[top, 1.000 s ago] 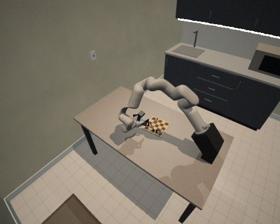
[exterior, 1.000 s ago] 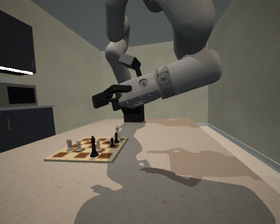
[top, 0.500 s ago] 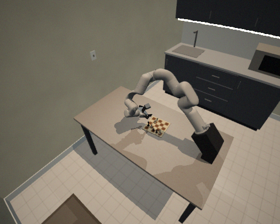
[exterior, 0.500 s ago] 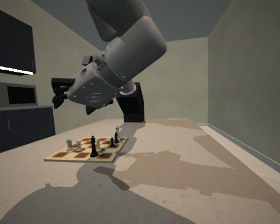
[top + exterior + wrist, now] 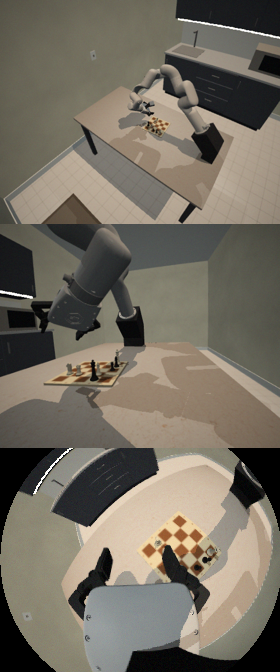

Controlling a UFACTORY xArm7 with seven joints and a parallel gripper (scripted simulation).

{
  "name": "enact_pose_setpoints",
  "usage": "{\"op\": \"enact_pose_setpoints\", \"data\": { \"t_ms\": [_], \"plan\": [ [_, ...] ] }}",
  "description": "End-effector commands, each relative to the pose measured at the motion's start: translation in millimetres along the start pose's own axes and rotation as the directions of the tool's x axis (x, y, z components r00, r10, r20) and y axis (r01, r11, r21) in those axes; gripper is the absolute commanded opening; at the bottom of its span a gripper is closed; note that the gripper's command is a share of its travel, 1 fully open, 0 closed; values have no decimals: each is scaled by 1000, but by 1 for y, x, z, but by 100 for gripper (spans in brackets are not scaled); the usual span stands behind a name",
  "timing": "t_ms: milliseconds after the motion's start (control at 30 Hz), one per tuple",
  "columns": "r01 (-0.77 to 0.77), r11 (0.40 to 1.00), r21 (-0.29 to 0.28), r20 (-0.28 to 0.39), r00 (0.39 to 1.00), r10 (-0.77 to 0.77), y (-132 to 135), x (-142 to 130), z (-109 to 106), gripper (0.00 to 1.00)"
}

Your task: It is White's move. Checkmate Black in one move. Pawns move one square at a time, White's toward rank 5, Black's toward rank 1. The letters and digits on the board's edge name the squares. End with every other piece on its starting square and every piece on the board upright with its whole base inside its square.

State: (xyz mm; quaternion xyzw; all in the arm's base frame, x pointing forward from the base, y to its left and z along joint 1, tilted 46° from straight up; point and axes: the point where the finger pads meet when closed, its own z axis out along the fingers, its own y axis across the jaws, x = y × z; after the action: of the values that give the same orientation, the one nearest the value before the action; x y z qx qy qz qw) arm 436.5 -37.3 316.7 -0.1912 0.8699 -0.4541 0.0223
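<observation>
A small chessboard [image 5: 156,127] lies flat on the table and also shows in the exterior view [image 5: 86,373] and the wrist view [image 5: 181,548]. On it stand a tall black piece [image 5: 93,370], a white knight [image 5: 69,368], a white rook [image 5: 78,369], another white piece [image 5: 98,368], a black pawn [image 5: 112,366], a black piece [image 5: 116,362] and a tall white piece [image 5: 117,355]. My gripper [image 5: 148,108] [image 5: 60,334] hangs well above the table, beside the board's far edge. It is open and empty, with both fingers spread wide in the wrist view [image 5: 135,559].
The arm's black base block [image 5: 207,143] stands on the table to the right of the board. A dark kitchen counter with drawers [image 5: 219,85] and a microwave [image 5: 266,61] lies beyond the table. The table's edges are far from the board.
</observation>
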Motion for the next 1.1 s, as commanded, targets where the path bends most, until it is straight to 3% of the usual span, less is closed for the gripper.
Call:
{"op": "enact_pose_setpoints", "data": {
  "t_ms": [0,33,67,167,200,233,267,300,333,367,400,433,467,567,633,700,800,833,933,1000,1067],
  "plan": [
    [-60,997,-57,44,997,62,-4,6,14,100],
    [-60,997,-57,44,997,62,-4,6,14,100],
    [-113,987,-113,73,990,121,-6,12,27,100],
    [-113,987,-113,73,990,121,-6,12,27,100],
    [-164,972,-169,99,978,182,-7,17,38,100],
    [-164,972,-169,99,978,182,-7,17,38,100],
    [-212,951,-227,122,962,244,-6,22,48,100],
    [-212,951,-227,122,962,244,-6,22,48,100],
    [-257,924,-284,142,942,305,-4,27,56,100],
    [-257,924,-284,142,942,305,-4,27,56,100],
    [-298,892,-340,158,917,366,-1,30,63,100],
    [-298,892,-340,158,917,366,-1,30,63,100],
    [-334,856,-394,171,889,425,2,34,67,100],
    [-334,856,-394,171,889,425,2,34,67,100],
    [-390,776,-496,188,824,534,8,38,72,100],
    [-390,776,-496,188,824,534,8,38,72,100],
    [-427,691,-584,193,753,629,13,41,70,100],
    [-427,691,-584,193,753,629,13,41,70,100],
    [-446,609,-656,190,683,705,17,44,65,100],
    [-446,609,-656,190,683,705,17,44,65,100],
    [-451,538,-712,183,620,763,19,45,59,100]
  ]
}}
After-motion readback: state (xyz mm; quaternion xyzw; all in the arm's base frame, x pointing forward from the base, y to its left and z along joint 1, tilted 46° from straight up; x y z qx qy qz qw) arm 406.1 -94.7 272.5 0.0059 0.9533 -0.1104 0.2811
